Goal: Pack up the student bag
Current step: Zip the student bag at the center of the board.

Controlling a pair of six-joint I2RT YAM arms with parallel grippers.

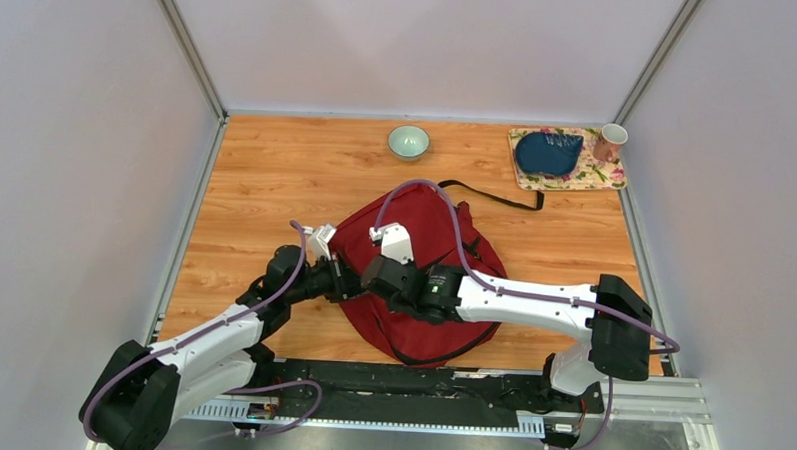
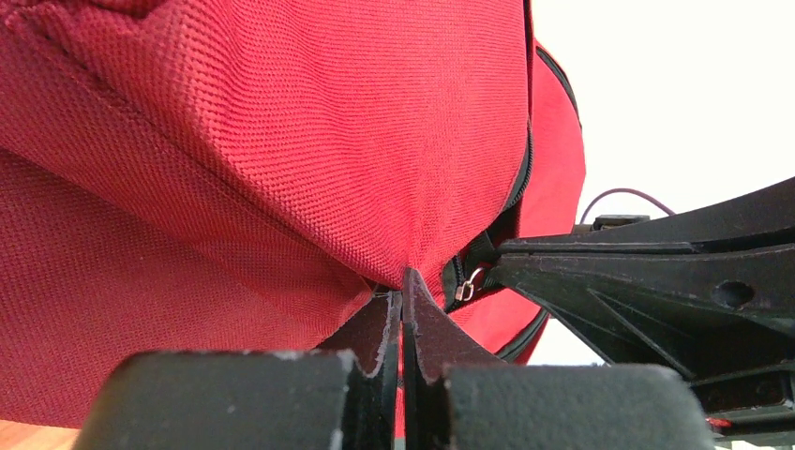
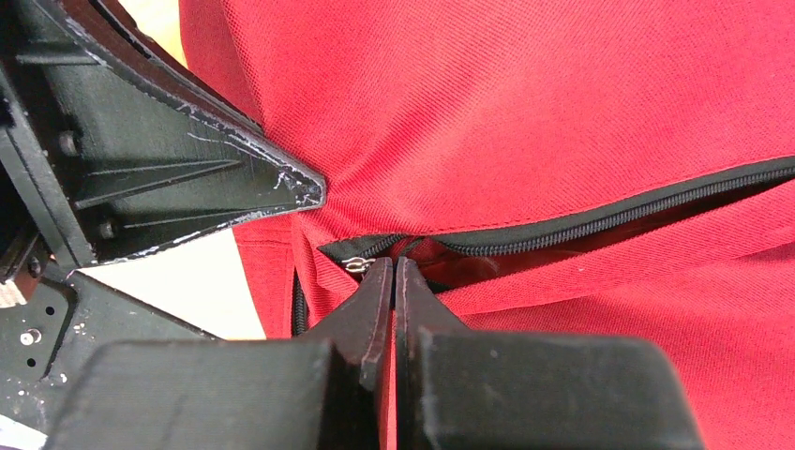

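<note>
The student bag [image 1: 429,236], a dark red backpack with black zipper trim, lies in the middle of the wooden table. My left gripper [image 1: 344,281] is at the bag's left edge, and in the left wrist view it [image 2: 403,279] is shut on a fold of the red fabric [image 2: 281,169]. My right gripper [image 1: 371,276] reaches across the bag to the same spot. In the right wrist view it [image 3: 394,267] is shut on the bag beside the metal zipper slider [image 3: 356,265]. The black zipper [image 3: 609,220] runs off to the right, slightly gaping near the tips. No books show.
A pale green bowl [image 1: 408,141] sits at the back centre. A floral mat [image 1: 601,177] at the back right carries a dark blue pouch [image 1: 547,152] and a mug [image 1: 608,142]. A black strap [image 1: 496,196] trails from the bag toward the mat.
</note>
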